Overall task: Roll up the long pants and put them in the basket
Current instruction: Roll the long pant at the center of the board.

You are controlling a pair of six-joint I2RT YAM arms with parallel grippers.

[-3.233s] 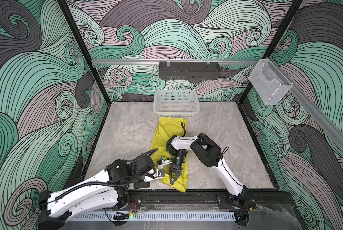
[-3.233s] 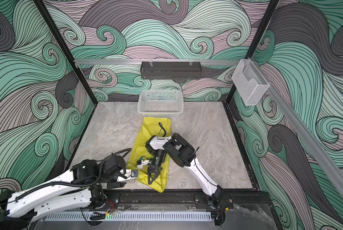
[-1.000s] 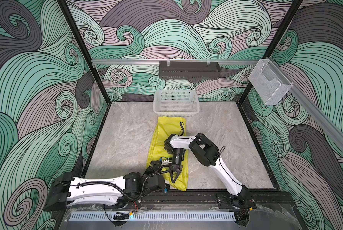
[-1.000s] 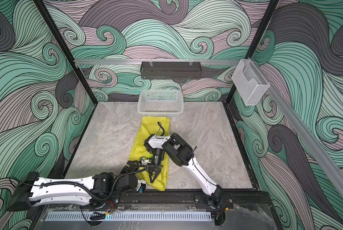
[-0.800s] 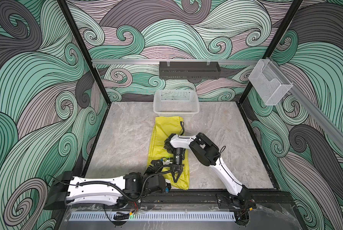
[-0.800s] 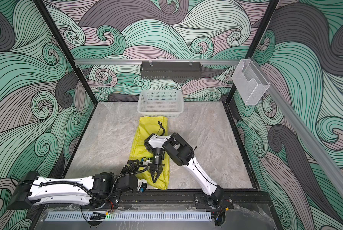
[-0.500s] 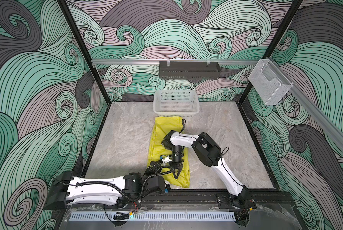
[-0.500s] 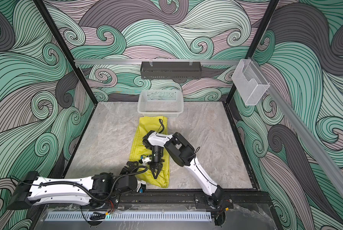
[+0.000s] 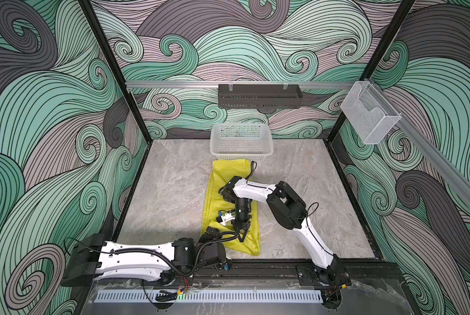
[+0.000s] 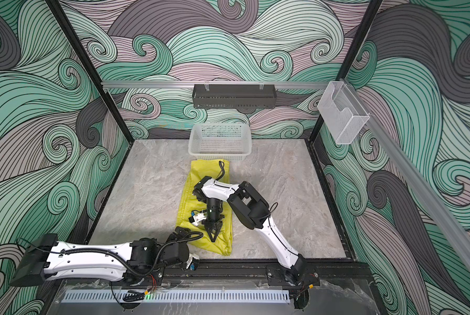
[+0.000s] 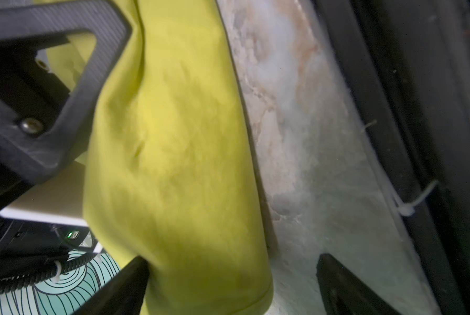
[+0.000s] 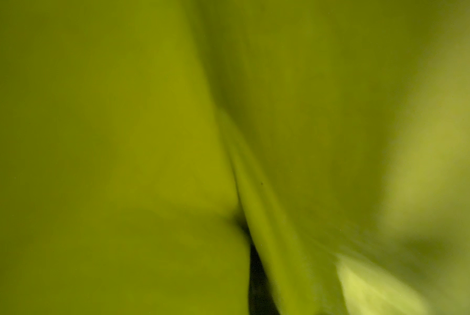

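R gripper (image 9: 241, 238) shut on long pants (image 9: 223, 174), lower centre; only L wrist cam shows L gripper (image 11: 229, 270) gaping astride their edge.

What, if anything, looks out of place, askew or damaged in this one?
Nothing is spilled or damaged. Only the pants stand out. They lie as a long strip, not yet rolled, with the near end bunched up where the shut right claw pinches it and the open left claw straddles its edge.
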